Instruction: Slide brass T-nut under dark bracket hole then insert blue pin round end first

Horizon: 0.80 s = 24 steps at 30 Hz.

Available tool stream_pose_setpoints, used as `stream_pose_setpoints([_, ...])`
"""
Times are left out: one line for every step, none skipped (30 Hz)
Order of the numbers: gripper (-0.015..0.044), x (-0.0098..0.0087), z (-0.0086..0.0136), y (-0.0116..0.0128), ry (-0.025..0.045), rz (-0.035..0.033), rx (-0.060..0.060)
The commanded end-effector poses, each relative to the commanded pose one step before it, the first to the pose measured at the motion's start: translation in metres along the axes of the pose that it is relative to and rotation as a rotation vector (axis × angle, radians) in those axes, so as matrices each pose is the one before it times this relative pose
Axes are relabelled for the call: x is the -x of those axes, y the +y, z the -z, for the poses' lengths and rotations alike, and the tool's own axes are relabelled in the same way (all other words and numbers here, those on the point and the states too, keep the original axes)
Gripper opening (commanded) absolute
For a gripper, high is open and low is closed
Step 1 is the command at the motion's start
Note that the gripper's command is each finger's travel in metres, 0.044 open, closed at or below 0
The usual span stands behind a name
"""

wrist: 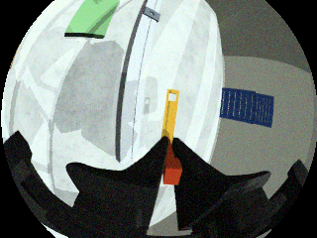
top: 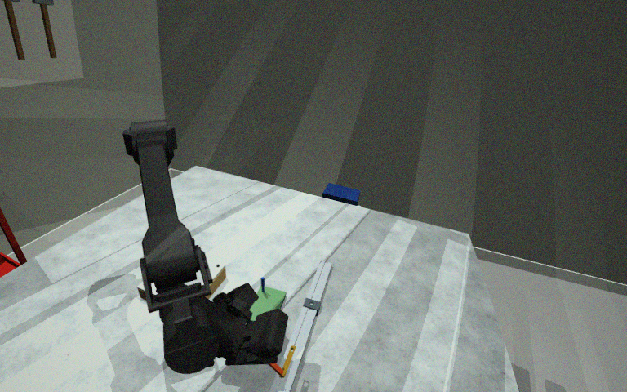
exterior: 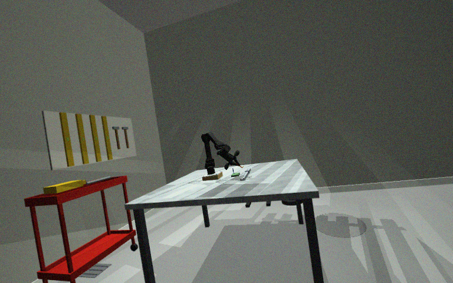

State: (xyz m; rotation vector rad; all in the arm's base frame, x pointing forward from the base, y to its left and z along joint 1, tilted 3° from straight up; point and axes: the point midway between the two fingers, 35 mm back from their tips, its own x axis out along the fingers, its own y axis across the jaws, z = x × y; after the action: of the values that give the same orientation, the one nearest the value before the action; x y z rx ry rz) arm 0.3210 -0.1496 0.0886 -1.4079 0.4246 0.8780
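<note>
— Where is the nut now?
— The pincer [exterior: 240, 165] [wrist: 169, 142] grasps its orange handle [top: 276, 368] [wrist: 172, 171]; the brass nut [top: 288, 360] [wrist: 170, 113] juts beyond the tips, at the centre of the wrist view; the top view has it low in the frame, beside the rail [top: 302, 327] [exterior: 246, 174] [wrist: 130, 99].
— So which step is this?
— Bringing it to the slot, I'd judge; the blue pin [top: 263, 284] [exterior: 233, 170] still stands in the green tray [top: 270, 300] [exterior: 235, 174] [wrist: 91, 19] on the counter [top: 384, 258] [exterior: 267, 181] [wrist: 89, 84].
— And next?
— Line the nut up with the slot, lower it, then tip the handle upright; the bracket [top: 312, 305] [wrist: 151, 13] comes later.
</note>
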Motion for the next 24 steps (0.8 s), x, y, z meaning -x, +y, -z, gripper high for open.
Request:
stream_pose_setpoints([-0.015,-0.00447,-0.00065,0.00497,-0.0057,0.003,0.0034])
stream_pose_setpoints([-0.015,-0.00117,0.00036,0.00107,0.00022,0.00001,0.0])
stream_pose_setpoints([-0.015,-0.00116,0.00035,0.00107,0.00022,0.00001,0.0])
stream_pose_setpoints([-0.015,-0.00116,0.00034,0.00107,0.00022,0.00001,0.0])
stream_pose_setpoints([-0.015,-0.00115,0.00033,0.00108,0.00022,0.00001,0.0])
stream_pose_setpoints([-0.015,-0.00115,0.00032,0.00108,0.00022,0.00001,0.0])
stream_pose_setpoints([-0.015,-0.00114,0.00031,0.00109,0.00022,0.00001,0.0])
stream_pose_setpoints([-0.015,-0.00114,0.0003,0.00109,0.00022,0.00001,0.0])
stream_pose_setpoints([-0.015,-0.00113,0.00029,0.00109,0.00022,0.0,0.0])
stream_pose_setpoints([-0.015,-0.00113,0.00028,0.0011,0.00022,0.0,0.0])
stream_pose_setpoints([-0.015,-0.00112,0.00027,0.0011,0.00022,0.0,0.0])
stream_pose_setpoints([-0.015,-0.00112,0.00026,0.0011,0.00022,0.0,0.0])
stream_pose_setpoints([-0.015,-0.00111,0.00026,0.00111,0.00022,0.0,0.0])
stream_pose_setpoints([-0.015,-0.00111,0.00025,0.00111,0.00022,0.0,0.0])
stream_pose_setpoints([-0.015,-0.0011,0.00024,0.00111,0.00022,0.0,0.0])
stream_pose_setpoints([-0.015,-0.0011,0.00023,0.00112,0.00022,0.0,0.0])
stream_pose_setpoints([-0.015,-0.00109,0.00022,0.00112,0.00022,0.0,0.0])
stream_pose_setpoints([-0.015,-0.00109,0.00021,0.00113,0.00022,0.0,0.0])
stream_pose_setpoints([-0.015,-0.00108,0.0002,0.00113,0.00021,0.0,0.0])
stream_pose_setpoints([-0.015,-0.00107,0.00019,0.00113,0.00021,0.0,0.0])
stream_pose_setpoints([-0.015,-0.00107,0.00018,0.00113,0.00021,0.0,0.0])
stream_pose_setpoints([-0.015,-0.00106,0.00017,0.00114,0.00021,0.0,0.0])
stream_pose_setpoints([-0.015,-0.00106,0.00016,0.00114,0.00021,0.0,0.0])
stream_pose_setpoints([-0.015,-0.00105,0.00015,0.00114,0.00021,0.0,0.0])
